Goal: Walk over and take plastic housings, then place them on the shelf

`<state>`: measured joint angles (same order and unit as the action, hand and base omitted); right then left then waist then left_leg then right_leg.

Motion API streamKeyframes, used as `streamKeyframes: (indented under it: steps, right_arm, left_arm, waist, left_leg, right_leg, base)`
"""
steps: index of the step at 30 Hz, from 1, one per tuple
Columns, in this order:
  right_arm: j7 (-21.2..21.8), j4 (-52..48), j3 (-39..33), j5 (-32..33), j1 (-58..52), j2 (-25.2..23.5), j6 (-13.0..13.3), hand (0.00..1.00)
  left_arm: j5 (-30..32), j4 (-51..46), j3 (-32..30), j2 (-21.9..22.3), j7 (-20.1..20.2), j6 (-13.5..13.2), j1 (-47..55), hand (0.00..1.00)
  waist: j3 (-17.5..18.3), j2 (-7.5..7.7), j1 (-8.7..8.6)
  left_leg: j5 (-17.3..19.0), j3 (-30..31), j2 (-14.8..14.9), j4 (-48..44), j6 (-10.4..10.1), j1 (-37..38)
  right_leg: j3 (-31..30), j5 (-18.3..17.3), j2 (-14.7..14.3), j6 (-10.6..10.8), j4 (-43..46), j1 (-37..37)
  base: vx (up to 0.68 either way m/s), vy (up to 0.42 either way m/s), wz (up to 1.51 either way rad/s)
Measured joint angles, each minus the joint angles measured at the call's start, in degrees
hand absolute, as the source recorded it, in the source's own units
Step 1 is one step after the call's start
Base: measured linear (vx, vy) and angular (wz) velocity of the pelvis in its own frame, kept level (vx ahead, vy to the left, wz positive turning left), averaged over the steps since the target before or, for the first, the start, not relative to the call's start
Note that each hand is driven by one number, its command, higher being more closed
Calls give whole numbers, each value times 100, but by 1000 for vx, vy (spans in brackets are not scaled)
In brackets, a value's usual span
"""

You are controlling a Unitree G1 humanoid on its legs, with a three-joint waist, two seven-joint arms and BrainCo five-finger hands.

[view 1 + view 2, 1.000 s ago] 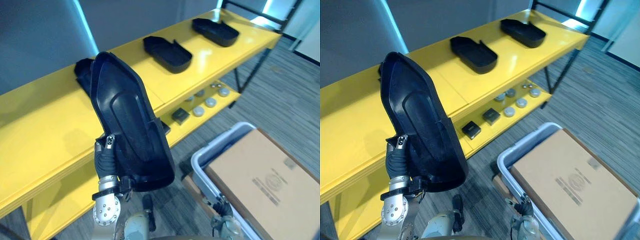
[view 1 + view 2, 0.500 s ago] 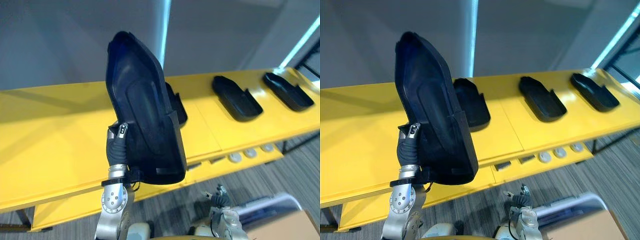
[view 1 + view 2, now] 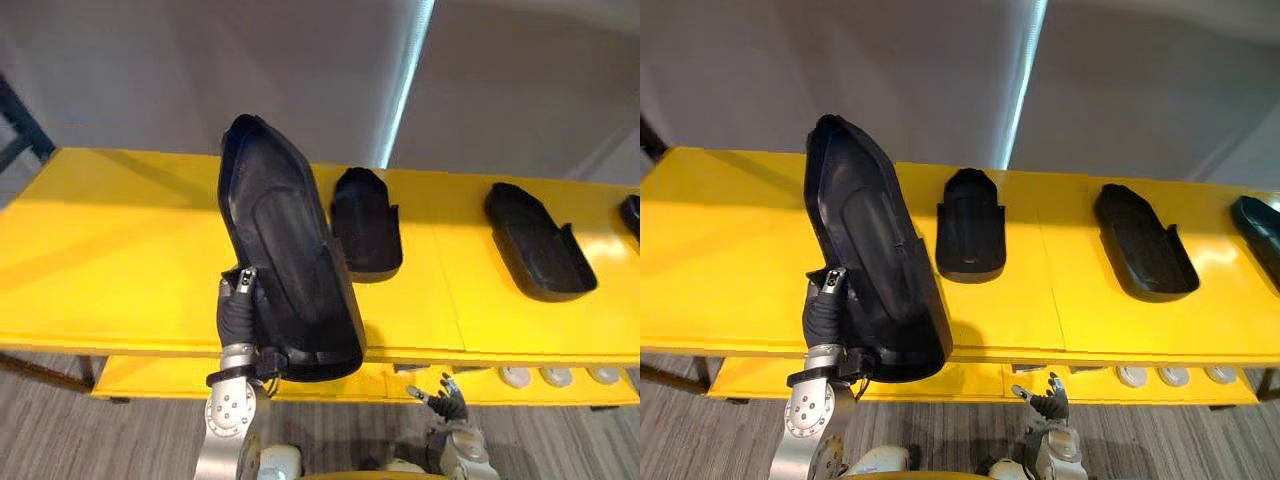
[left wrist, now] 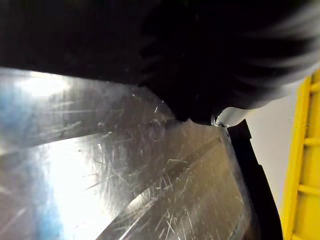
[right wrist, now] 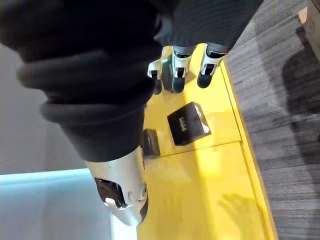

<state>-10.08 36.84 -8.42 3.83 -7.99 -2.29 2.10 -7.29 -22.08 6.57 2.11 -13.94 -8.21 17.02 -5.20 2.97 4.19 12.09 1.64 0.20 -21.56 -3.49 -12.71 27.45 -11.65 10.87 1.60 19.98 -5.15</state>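
Black plastic housing is held upright, long axis near vertical, in the curled fingers of the left hand, above the yellow shelf's bare stretch left of the laid housings.

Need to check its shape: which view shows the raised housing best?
Left eye view: the whole raised housing stands upright before the shelf. Right eye view matches; left wrist view shows a close glossy patch, likely it.

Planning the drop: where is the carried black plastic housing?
Left eye view, left of centre: the large black plastic housing stands upright in the left hand, left of another black housing on the yellow shelf.
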Motion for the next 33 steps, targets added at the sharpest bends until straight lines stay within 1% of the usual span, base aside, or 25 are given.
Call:
streamKeyframes:
  steps: [2,4,5,7,8,9,10,11,12,13,14,15,16,17,18,19,21,22,23,24,25,27,28,30,33]
  right_arm:
    - [-24,3,4,0,60,12,-7,0]
    - [-125,5,30,-10,125,17,-14,0]
    - [-145,5,28,-14,137,27,-16,0]
    - [-209,12,27,-78,127,84,-19,0]
    - [-223,13,24,-118,109,97,-21,0]
    - [-224,24,17,-136,77,151,-23,0]
    - [-222,168,-24,-172,132,93,-70,0]
    - [-209,221,4,-174,102,28,-81,0]
    - [-160,284,130,-178,62,29,-98,0]
    - [-135,289,150,-183,77,27,-106,0]
    - [-120,282,155,-211,118,27,-106,0]
    - [-101,274,151,-248,211,36,-100,0]
    - [-97,278,154,-270,263,35,-100,0]
    - [-89,283,169,-339,350,35,-99,0]
    - [-85,302,169,-386,328,33,-100,0]
    - [-76,355,159,-412,297,30,-99,0]
    - [-75,501,151,-438,292,30,-98,0]
    - [-55,531,154,-438,260,29,-98,0]
    - [-34,536,152,-436,233,35,-98,0]
    - [9,539,153,-433,175,43,-99,0]
    - [21,572,144,-432,146,46,-104,0]
    - [25,622,153,-429,92,40,-105,0]
    - [25,636,147,-428,83,37,-106,0]
    - [24,636,147,-428,108,-9,-105,0]
    - [23,679,196,-428,135,-14,-91,0]
  left_arm:
    - [-85,2,-123,78,-10,2,24,100]
    - [-170,0,-235,106,-17,-3,57,100]
    - [-210,-2,-246,105,-23,-7,57,100]
    - [-229,-7,-164,101,-17,-30,58,100]
    - [-230,-7,-134,101,-21,-51,58,100]
    - [-230,-12,-64,127,-50,-118,59,100]
    - [-227,0,-30,48,-91,-123,7,100]
    - [-227,3,-39,-4,-128,-120,27,100]
    - [-229,8,-52,-47,-170,-124,41,100]
    - [-227,1,-88,-97,-216,-168,46,100]
    - [-227,8,-116,-132,-251,-170,49,100]
    - [-220,18,-142,-191,-264,-158,63,100]
    - [-209,1,-151,-213,-259,-163,86,100]
    - [-196,22,-158,-234,-239,-166,99,100]
    - [-153,22,-156,-226,-230,-163,136,100]
    - [-140,24,-157,-225,-228,-166,187,100]
    - [-91,26,-160,-208,-194,-168,187,100]
    - [-84,47,-159,-164,-145,-166,187,100]
    - [-69,80,-158,-126,-119,-165,187,100]
    - [-24,155,-146,-22,-116,-152,187,100]
    - [76,259,-142,78,-115,-104,188,100]
    - [202,347,-123,111,-111,-82,188,100]
    - [262,346,-101,109,-95,-84,188,100]
    - [320,346,-114,103,-90,-84,188,100]
    - [320,367,-143,67,-81,-84,192,100]
  waist:
    - [-42,-51,-4]
    - [-57,-15,-13]
    - [-64,-2,-19]
    - [-53,-16,-41]
    - [-39,-40,-42]
    - [33,-158,-39]
    - [19,10,-54]
    - [39,116,-61]
    - [62,159,-17]
    - [56,226,16]
    - [59,242,43]
    - [61,238,143]
    - [55,220,182]
    - [35,190,112]
    - [35,190,111]
    - [34,189,131]
    - [38,189,104]
    - [34,184,89]
    - [36,188,75]
    - [54,246,46]
    - [13,147,-18]
    - [13,29,-48]
    - [24,14,-23]
    - [31,13,-11]
    - [105,119,-7]
  left_leg:
    - [54,-637,503,-390,89,-173]
    - [92,-794,1342,-1170,144,-211]
    - [91,-755,1498,-1215,142,-160]
    - [70,-461,1855,-997,123,95]
    - [44,-345,1909,-852,133,174]
    - [42,-68,1952,-510,-145,302]
    - [417,-59,1640,-617,-924,223]
    - [467,-70,1489,-751,-854,139]
    - [602,-95,1378,-1046,-732,-62]
    - [787,-192,1314,-1465,-581,-260]
    - [887,-281,1293,-1643,-507,-312]
    - [979,-544,1288,-1800,-364,-301]
    - [987,-727,1303,-1711,-255,-247]
    - [935,-911,1285,-1564,-76,-166]
    - [879,-1070,1232,-1418,25,-43]
    - [811,-1189,1117,-1214,153,115]
    - [722,-1295,887,-969,282,173]
    - [648,-1302,714,-858,310,134]
    - [625,-1301,630,-827,310,108]
    - [562,-1299,451,-790,360,90]
    - [528,-1248,397,-807,334,97]
    - [464,-1122,376,-813,342,109]
    - [450,-1052,384,-823,335,106]
    - [441,-991,465,-820,320,107]
    - [285,-1067,536,-580,298,161]
  right_leg:
    - [96,0,44,0,96,8]
    - [-4,12,361,35,333,23]
    - [-72,29,456,88,382,19]
    - [-321,78,796,465,519,-62]
    - [-387,111,873,564,559,-110]
    - [-467,192,1012,829,619,-236]
    - [-613,414,1311,988,458,-315]
    - [-653,532,1379,894,259,-289]
    - [-663,806,1382,660,-117,-213]
    - [-716,1352,1372,553,-526,-118]
    - [-719,1670,1376,476,-693,-117]
    - [-716,2450,1313,43,-1109,-129]
    - [-722,2644,1292,-32,-1226,-152]
    - [-757,2067,1232,294,-332,-358]
    - [-805,1427,1104,500,525,-496]
    - [-928,631,808,574,1259,-515]
    - [-1230,-243,236,645,1704,-452]
    - [-1502,-651,-157,614,1621,-392]
    - [-1678,-810,-312,543,1515,-371]
    - [-2017,-1034,-457,191,1246,-267]
    - [-2092,-1054,-489,82,1119,-169]
    - [-1947,-979,-489,69,972,-22]
    - [-1914,-953,-520,44,905,21]
    - [-1856,-852,-625,5,680,146]
    - [-1897,-639,-735,-36,300,209]
  base:
    - [-56,75,39]
    - [-50,182,3]
    - [-69,299,-11]
    - [-71,441,-16]
    - [-64,555,-12]
    - [-104,771,5]
    - [-114,800,7]
    - [-105,775,8]
    - [-51,474,-10]
    - [-66,566,-24]
    - [-98,608,-71]
    - [-123,596,-87]
    - [-153,508,-90]
    - [-137,319,-62]
    - [-156,326,-62]
    - [-143,249,-52]
    - [-151,191,-26]
    - [-93,88,-4]
    - [-90,56,12]
    - [-74,37,26]
    - [-79,49,30]
    - [-24,24,31]
    - [-2,-5,21]
    - [3,-31,5]
    - [10,-27,-13]
